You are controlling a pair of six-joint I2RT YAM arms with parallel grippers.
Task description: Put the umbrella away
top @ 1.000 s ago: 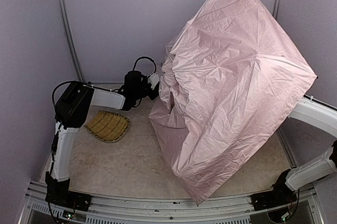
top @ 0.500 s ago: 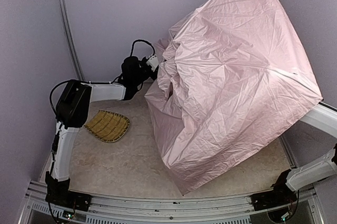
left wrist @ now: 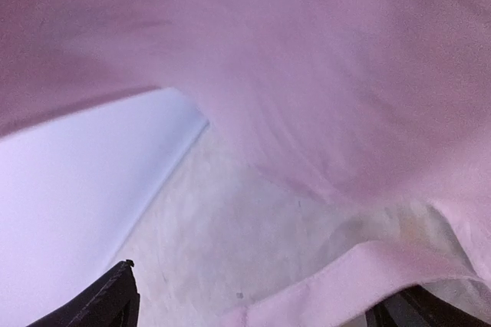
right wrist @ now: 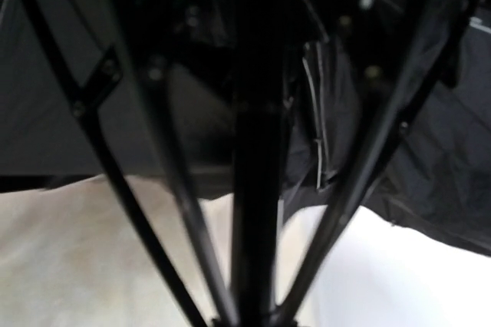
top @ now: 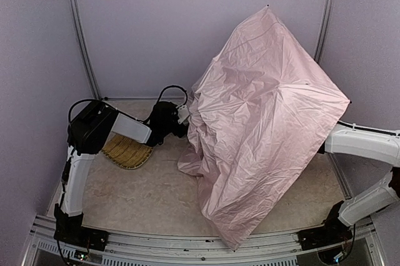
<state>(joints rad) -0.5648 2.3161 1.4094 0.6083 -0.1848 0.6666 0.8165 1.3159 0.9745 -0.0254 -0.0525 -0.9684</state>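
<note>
The umbrella (top: 269,122) is a pale pink canopy, partly spread, leaning over the middle and right of the table with its lower edge near the front. My left gripper (top: 181,118) sits at the canopy's left edge. In the left wrist view its fingers (left wrist: 115,304) stand wide apart and open, with a pink fabric fold (left wrist: 368,273) lying low between them. My right arm (top: 362,144) reaches under the canopy, which hides its gripper. The right wrist view shows the black shaft (right wrist: 257,189) and ribs (right wrist: 153,150) close up, the shaft running out from the jaws.
A yellow woven tray (top: 125,152) lies at the left, partly under my left forearm. Purple walls and metal posts (top: 78,35) close in the back and sides. Bare beige table (top: 137,197) shows at the front left.
My left gripper has opened, letting go of the canopy edge, and has come down towards the table. The canopy has dropped and drawn in from its raised, wider spread.
</note>
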